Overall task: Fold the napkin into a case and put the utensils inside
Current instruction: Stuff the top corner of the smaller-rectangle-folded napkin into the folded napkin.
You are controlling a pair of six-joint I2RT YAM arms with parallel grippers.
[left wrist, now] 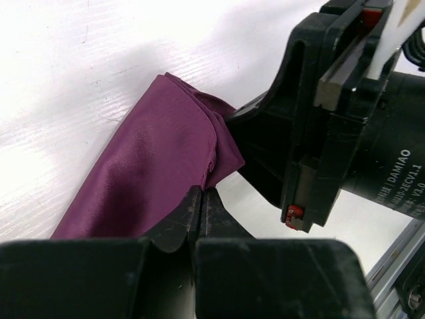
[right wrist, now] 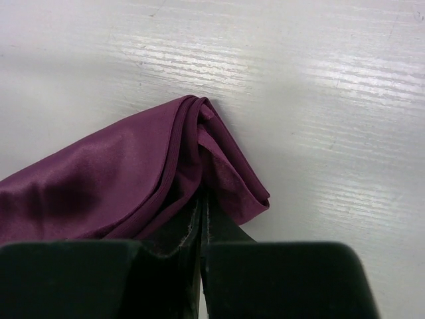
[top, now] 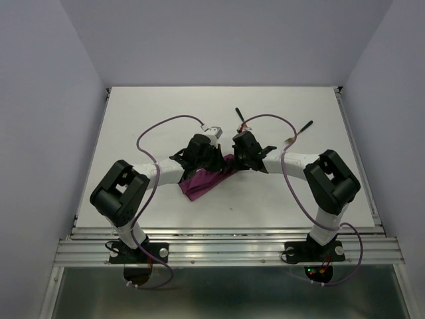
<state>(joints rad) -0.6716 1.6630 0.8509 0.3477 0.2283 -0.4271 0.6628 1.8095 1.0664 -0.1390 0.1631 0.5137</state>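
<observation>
The thin, slightly shiny magenta-purple cloth napkin (top: 201,183) lies bunched at the centre of the white tabletop (top: 166,113), between the two arms, and is not yet formed into a flat case. The left claw (left wrist: 202,209) is closed, its fingertips pinching a folded edge of the cloth. The right claw (right wrist: 201,222) is likewise closed, with several hemmed layers running in between its tips. Handling assessment: the material appears light, limp and smooth. It will likely drape and collapse rather than hold a crease, and stacked layers may slide over one another or slip from a shallow pinch. Take hold at hems and corners, where the stitched edge gives the pads something to bite on, and keep the cloth taut between the two claws when laying it flat. A slender black-handled utensil with a gold-orange end (top: 240,117) and a second utensil (top: 300,129) of the same kind rest on the far side of the tabletop, well apart from the napkin. Only the overhead view shows them, and the overall layout. That view hides both grips behind the claw bodies. The left wrist view shows the right claw's housing just beside the cloth. The right wrist view alone resolves the layered fold at the pinch.
</observation>
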